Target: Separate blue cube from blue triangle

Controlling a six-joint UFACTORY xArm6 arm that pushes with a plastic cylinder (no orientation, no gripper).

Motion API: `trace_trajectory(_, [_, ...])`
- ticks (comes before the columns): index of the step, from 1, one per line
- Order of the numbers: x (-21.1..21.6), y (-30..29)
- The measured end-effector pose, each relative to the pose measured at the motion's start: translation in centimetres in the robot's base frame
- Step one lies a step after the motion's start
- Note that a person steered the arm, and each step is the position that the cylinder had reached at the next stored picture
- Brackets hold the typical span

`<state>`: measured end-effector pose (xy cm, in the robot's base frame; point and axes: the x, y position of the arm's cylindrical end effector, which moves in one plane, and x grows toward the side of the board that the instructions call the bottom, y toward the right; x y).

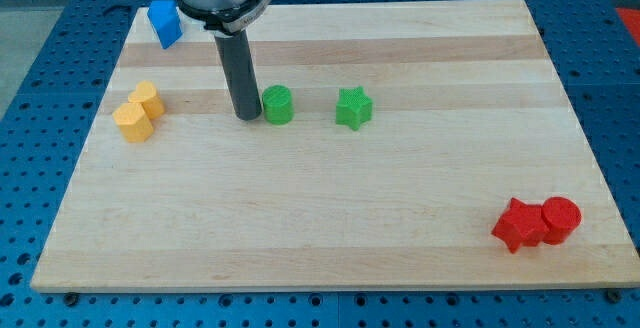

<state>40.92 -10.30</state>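
Observation:
A blue block [165, 23] sits at the board's top left corner; it looks like two blue pieces pressed together, and I cannot make out which part is the cube and which the triangle. My tip [247, 117] rests on the board well below and to the right of it, just left of a green cylinder [277, 104], touching or nearly touching it. The dark rod rises from the tip to the arm's metal flange at the view's top.
A green star [353, 107] lies right of the green cylinder. Two yellow blocks [139, 112] sit together at the left. A red star [519, 224] and a red cylinder [560, 218] touch at the bottom right. The wooden board [330, 238] ends on a blue perforated table.

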Motion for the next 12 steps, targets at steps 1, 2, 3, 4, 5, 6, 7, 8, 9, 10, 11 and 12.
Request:
trace_trajectory(1, [-1.1,0.3])
trace_trajectory(2, [-5.3,0.3])
trace_trajectory(3, [-10.3,0.3])
trace_trajectory(4, [-11.8,-0.6])
trace_trajectory(5, [-10.0,-2.9])
trace_trajectory(6, [-10.0,-10.7])
trace_trajectory(7, [-8.8,-19.7])
trace_trajectory(8, [-8.9,-20.2])
trace_trajectory(9, [-9.5,-20.2])
trace_trajectory(10, [-13.1,-20.2])
trace_trajectory(11, [-17.6,-20.2])
trace_trajectory(12, [-21.2,-20.1])
